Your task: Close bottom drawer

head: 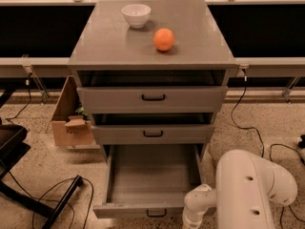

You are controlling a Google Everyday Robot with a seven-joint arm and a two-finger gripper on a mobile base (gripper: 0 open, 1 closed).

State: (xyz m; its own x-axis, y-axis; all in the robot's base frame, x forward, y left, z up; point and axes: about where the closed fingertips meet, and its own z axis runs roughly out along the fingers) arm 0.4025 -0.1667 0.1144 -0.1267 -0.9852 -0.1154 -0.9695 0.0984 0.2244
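The bottom drawer of the grey cabinet is pulled far out and looks empty inside. Its front panel with the small black handle is at the bottom edge of the camera view. The middle drawer and the top drawer each stand slightly out. My white arm fills the lower right, and its wrist joint is next to the bottom drawer's right front corner. The gripper is below the frame edge, out of view.
A white bowl and an orange sit on the cabinet top. A cardboard box stands left of the cabinet. Black cables and a dark chair base lie on the floor at left, and more cables at right.
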